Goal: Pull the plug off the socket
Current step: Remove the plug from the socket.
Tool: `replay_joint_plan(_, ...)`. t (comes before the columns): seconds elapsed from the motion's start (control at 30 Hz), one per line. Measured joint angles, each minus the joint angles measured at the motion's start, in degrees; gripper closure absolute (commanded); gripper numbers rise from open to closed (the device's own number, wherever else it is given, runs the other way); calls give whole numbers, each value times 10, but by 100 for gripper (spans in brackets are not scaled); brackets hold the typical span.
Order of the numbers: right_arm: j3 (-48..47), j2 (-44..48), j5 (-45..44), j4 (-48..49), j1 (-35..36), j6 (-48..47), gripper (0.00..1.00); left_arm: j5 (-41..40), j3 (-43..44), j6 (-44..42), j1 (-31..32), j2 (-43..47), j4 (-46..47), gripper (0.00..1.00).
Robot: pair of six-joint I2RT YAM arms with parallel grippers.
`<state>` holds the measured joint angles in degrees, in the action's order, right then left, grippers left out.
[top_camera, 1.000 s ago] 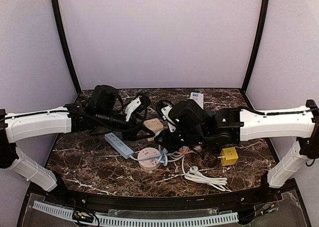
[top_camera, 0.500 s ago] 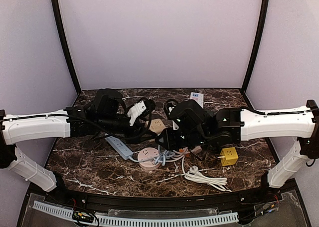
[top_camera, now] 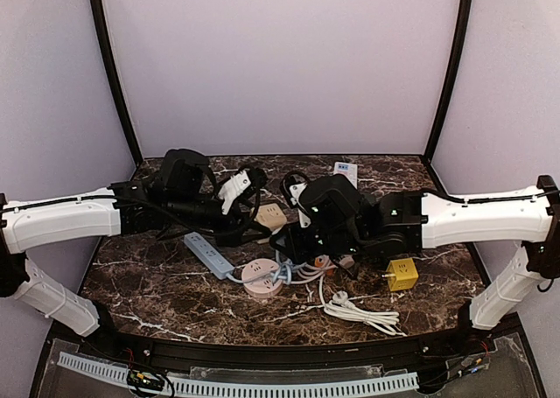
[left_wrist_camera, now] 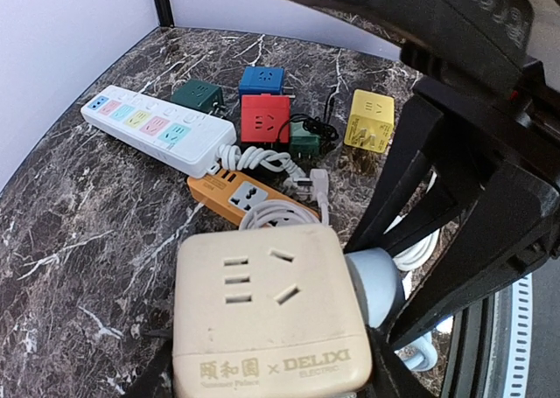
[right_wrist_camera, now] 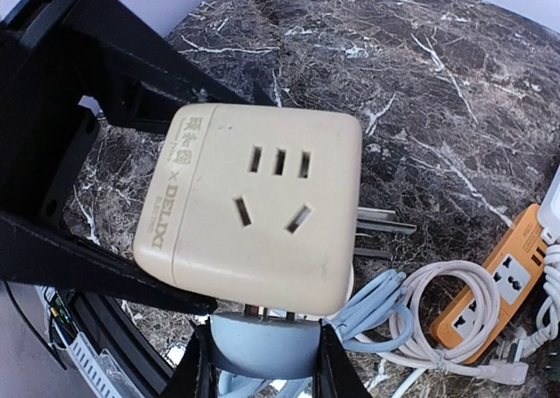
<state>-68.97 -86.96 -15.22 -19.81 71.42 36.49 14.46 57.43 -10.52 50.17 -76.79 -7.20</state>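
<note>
Holding the cream socket cube up off the marble table with the left gripper, with jaws about half open and pressed on 2 opposite sides of it. Pinching the pale blue plug in the right gripper, with jaws narrow and closed on the plug's rounded body. Spotting bare pins between plug and cube from the right wrist, so probably partly out, not yet free.

Looks like hard, smooth plastic on both pieces: light, stiff, a touch slippery, no give. Best gripped on the plug's body close to the cube's face, never on the soft looping cable. Pull straight along the pins, no twisting, cube braced square; expect a sudden release. Mind the cube's own 3 prongs jutting sideways.
</note>
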Motion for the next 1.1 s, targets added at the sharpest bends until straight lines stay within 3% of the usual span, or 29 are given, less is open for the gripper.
replay_joint_plan(0.37,26,29,-16,47,10,-88,100,106,22,22,-46,-7,-18,99)
replay_joint_plan(0.83,39,42,-14,57,13,-99,100,120,23,27,-51,-10,-17,99)
replay_joint_plan(1.1,20,61,2,-8,26,3,100,-59,13,0,-55,-17,-44,99)
